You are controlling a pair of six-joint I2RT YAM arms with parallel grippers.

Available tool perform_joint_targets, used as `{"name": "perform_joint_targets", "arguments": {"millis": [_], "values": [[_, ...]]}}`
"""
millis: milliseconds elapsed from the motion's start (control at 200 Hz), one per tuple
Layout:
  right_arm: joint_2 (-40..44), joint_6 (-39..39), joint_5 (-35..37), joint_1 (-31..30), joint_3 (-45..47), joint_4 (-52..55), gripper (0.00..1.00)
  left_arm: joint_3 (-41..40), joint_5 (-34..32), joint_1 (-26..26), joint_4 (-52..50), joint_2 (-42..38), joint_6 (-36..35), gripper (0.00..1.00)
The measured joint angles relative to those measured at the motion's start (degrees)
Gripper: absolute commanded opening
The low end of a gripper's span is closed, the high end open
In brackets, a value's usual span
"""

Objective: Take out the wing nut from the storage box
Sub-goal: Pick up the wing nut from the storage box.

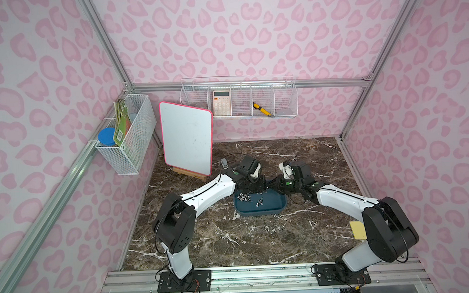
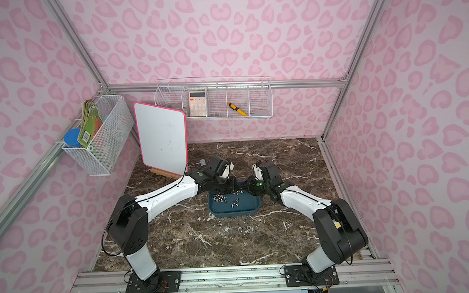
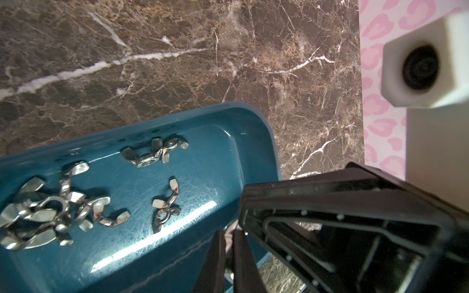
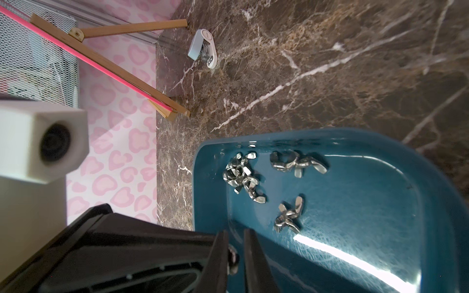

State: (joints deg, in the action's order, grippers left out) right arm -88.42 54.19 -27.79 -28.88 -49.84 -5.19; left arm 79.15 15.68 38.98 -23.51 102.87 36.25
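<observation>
Storage box [image 3: 193,116] rim clamped in narrow left gripper [image 3: 229,236], wing nut [image 4: 233,257] between close-set jaws of right gripper [image 4: 236,236], barcode label [image 1: 119,134] on green packet [image 1: 123,123], digits unreadable

Around me, pink leopard-print walls [image 1: 251,31] and aluminium framing [image 1: 333,82] enclose my brown marble tabletop [image 1: 231,246]; white wire baskets [image 1: 288,97] hang on them.

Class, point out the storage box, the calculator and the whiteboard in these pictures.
storage box [image 1: 273,201], in a top view, bare floor inside it.
calculator [image 1: 222,108], in a top view, its keypad.
whiteboard [image 1: 186,138], in a top view, middle of its white face.
</observation>
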Motion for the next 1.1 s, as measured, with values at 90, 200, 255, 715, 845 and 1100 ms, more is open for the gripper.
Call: {"name": "perform_joint_targets", "arguments": {"millis": [90, 200, 255, 715, 845, 1100], "values": [[-0.1, 0.2, -0.3, 0.0, 0.2, -0.9, 0.15, 0.3, 0.0, 0.0, -0.3, 0.1, 0.0, 0.0], [0.0, 1.3, -0.3, 0.1, 0.9, -1.9, 0.06, 0.7, 0.0, 0.1, -0.6, 0.5, 0.0, 0.0], [0.2, 1.7, -0.2, 0.1, 1.3, -2.4, 0.02, 0.8, 0.1, 0.1, -1.1, 0.5, 0.0, 0.0], [1.6, 4.0, -1.3, -0.3, 2.3, -4.2, 0.21, 0.9, -0.2, 0.1, -1.7, 0.7, 0.0, 0.0], [2.1, 4.0, -1.1, -0.2, 2.9, -4.1, 0.23, 0.9, -0.2, 0.1, -1.9, 0.7, 0.0, 0.0], [2.1, 4.5, -1.2, 0.3, 3.7, -3.1, 0.21, 0.9, -0.5, 0.0, -1.0, 0.7, 0.0, 0.0]]}}
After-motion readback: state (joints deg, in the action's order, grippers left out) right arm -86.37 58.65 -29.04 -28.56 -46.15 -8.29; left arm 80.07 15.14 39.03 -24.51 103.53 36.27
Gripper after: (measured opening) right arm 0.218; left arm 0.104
